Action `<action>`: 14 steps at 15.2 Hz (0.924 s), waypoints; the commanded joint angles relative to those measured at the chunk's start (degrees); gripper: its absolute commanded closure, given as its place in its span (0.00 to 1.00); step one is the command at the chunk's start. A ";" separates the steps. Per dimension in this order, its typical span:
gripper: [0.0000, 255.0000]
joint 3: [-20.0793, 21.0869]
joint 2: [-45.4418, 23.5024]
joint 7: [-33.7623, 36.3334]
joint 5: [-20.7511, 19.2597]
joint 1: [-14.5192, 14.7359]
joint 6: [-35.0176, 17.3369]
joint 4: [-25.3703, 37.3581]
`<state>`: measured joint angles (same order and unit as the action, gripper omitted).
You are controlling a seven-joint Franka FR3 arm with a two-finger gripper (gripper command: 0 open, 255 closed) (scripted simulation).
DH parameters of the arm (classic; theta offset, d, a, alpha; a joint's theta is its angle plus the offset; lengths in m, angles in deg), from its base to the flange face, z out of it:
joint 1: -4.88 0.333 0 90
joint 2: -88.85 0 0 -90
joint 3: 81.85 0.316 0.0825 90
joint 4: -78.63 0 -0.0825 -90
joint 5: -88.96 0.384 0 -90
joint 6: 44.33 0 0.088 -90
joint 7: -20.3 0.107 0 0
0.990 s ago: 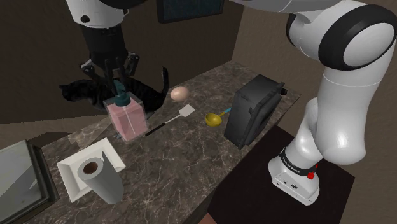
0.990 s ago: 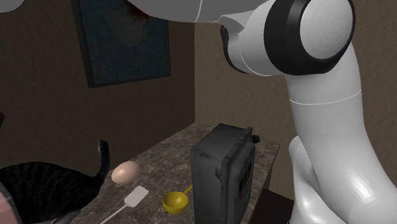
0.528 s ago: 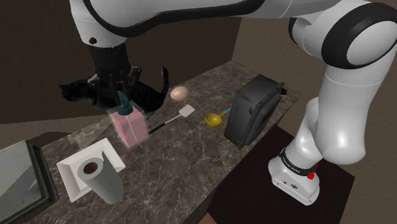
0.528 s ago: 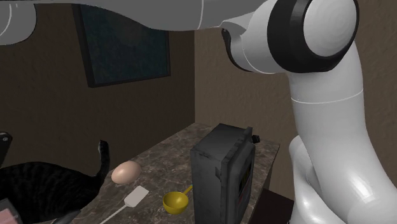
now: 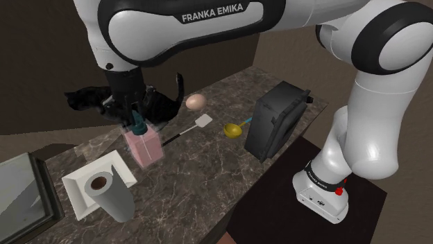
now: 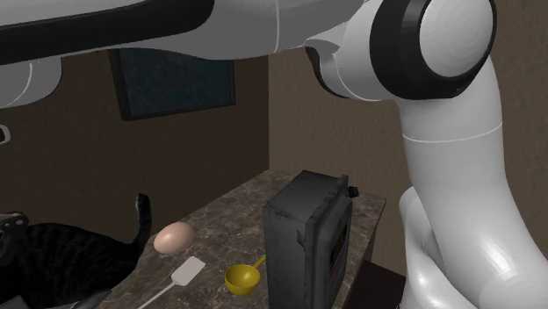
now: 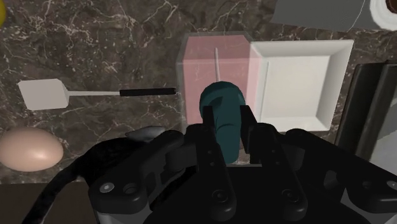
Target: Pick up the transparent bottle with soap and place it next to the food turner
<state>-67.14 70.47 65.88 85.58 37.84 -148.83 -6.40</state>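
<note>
Pink soap bottle (image 5: 143, 147): upright, just beside the white tray (image 7: 299, 83); you see the food turner (image 7: 44, 95) handle near it.
Gripper (image 7: 229, 127): your fingers grasp its teal pump (image 7: 221, 102).

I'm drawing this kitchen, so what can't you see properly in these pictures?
Cat: second exterior view's left and bottom edges leave only back and tail.
Turner: that view's bottom edge cuts its handle.
Soap bottle: in the wrist view, the gripper covers part of its pump.
Paper roll: cut off at the wrist view's edge.

One bottle (image 5: 143, 145), turner (image 5: 187, 127), egg (image 5: 196, 102), perhaps cat (image 6: 61, 263)
</note>
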 commanded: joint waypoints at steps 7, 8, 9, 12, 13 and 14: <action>1.00 -0.14 -0.40 0.07 -0.17 -0.18 -6.17 -5.74; 1.00 -0.16 -0.54 0.09 -0.22 -0.19 -6.89 -6.33; 1.00 -0.18 -0.68 0.11 -0.26 -0.19 -7.60 -6.90; 1.00 -0.25 -1.19 0.19 -0.42 -0.19 -9.70 -8.51; 1.00 -0.28 -1.39 0.22 -0.48 -0.19 -10.39 -9.02; 1.00 -0.31 -1.59 0.25 -0.55 -0.18 -11.08 -9.51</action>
<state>-67.42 69.00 66.12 85.08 37.67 -159.19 -15.35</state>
